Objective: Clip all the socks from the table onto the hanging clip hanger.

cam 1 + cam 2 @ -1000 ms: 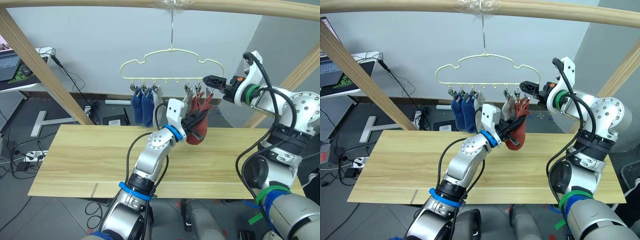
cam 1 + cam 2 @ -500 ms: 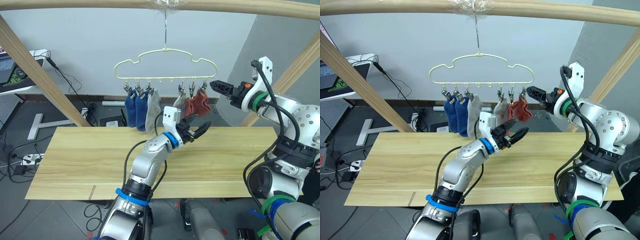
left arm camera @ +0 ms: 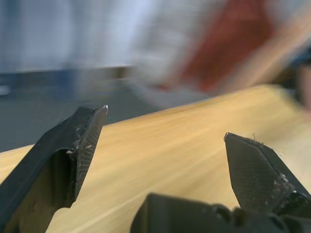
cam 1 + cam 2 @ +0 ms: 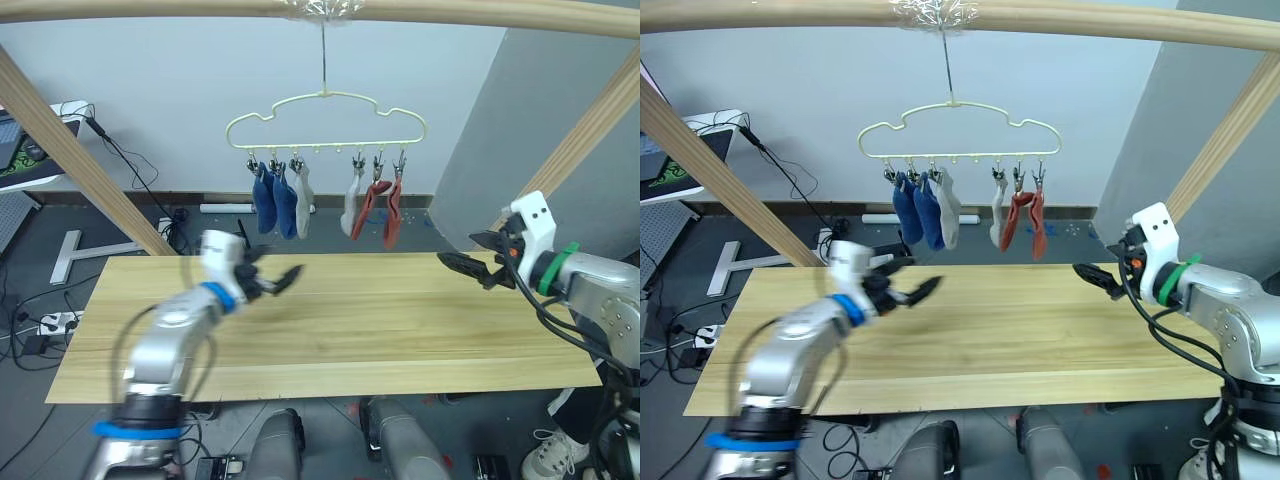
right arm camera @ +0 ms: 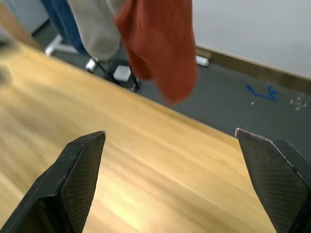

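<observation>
The pale-yellow clip hanger (image 4: 325, 113) hangs by its hook from the top pole. Six socks hang from its clips: two blue socks (image 4: 272, 201) and a grey sock (image 4: 303, 189) on the left, then a grey sock (image 4: 350, 205) and two rust-red socks (image 4: 385, 211) on the right. The light wood table (image 4: 360, 330) lies bare below. My left gripper (image 4: 274, 276) hovers open and blurred over the table's left half, with nothing between its fingers (image 3: 82, 145). My right gripper (image 4: 458, 254) stands open over the table's right end, pointing left, its fingers (image 5: 80, 165) wide apart.
A pale wooden pole frame surrounds the table: a top pole (image 4: 450, 12), a slanted pole (image 4: 75, 150) at the left and another (image 4: 590, 125) at the right. Cables and a power strip (image 4: 45, 320) lie on the floor to the left.
My left gripper opened and let go of the rust-red sock, which now hangs clipped. That arm dropped down and left over the table. My right arm lowered away from the hanger.
</observation>
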Action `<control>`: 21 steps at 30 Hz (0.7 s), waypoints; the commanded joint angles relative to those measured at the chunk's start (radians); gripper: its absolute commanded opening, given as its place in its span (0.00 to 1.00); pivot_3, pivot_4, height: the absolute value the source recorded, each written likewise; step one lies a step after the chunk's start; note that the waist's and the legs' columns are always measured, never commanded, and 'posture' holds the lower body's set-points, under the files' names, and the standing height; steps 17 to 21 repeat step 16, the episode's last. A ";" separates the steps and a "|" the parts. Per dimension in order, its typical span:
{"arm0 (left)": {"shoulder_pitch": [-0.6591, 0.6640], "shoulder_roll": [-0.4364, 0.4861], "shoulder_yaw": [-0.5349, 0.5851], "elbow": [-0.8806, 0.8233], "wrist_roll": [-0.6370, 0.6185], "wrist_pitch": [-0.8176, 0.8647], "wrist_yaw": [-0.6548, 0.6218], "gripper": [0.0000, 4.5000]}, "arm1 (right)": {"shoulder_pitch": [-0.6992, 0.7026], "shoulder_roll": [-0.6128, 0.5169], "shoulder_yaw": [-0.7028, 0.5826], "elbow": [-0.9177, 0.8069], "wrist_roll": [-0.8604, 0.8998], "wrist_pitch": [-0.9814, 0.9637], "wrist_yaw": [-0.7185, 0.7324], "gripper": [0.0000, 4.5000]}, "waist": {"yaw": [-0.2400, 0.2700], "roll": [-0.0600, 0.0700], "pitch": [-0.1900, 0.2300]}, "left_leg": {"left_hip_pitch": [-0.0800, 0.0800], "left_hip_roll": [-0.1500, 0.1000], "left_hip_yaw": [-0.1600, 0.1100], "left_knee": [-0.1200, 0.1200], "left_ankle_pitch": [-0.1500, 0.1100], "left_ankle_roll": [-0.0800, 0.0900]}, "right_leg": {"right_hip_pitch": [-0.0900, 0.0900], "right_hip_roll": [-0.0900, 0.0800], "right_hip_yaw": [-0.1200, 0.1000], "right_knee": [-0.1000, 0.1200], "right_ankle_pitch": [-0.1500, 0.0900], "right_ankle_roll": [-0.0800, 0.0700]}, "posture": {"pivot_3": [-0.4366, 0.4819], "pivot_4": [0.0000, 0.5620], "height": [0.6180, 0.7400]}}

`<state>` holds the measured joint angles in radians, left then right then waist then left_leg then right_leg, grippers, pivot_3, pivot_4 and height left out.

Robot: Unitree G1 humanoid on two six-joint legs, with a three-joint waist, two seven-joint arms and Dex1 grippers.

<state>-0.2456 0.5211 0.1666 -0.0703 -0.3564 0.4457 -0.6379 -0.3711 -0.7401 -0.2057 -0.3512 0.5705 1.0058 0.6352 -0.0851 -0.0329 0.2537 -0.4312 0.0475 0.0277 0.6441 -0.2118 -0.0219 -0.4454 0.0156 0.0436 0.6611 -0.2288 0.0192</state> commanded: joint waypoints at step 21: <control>0.184 0.228 0.189 -0.093 -0.030 0.004 -0.081 0.99 | 0.081 -0.057 -0.004 0.028 -0.053 -0.320 0.145 1.00 | 0.035 -0.001 0.000 | -0.001 0.000 0.001 0.000 0.000 0.000 | 0.001 -0.004 0.000 -0.003 0.000 0.000 | 0.49 0.35 1.00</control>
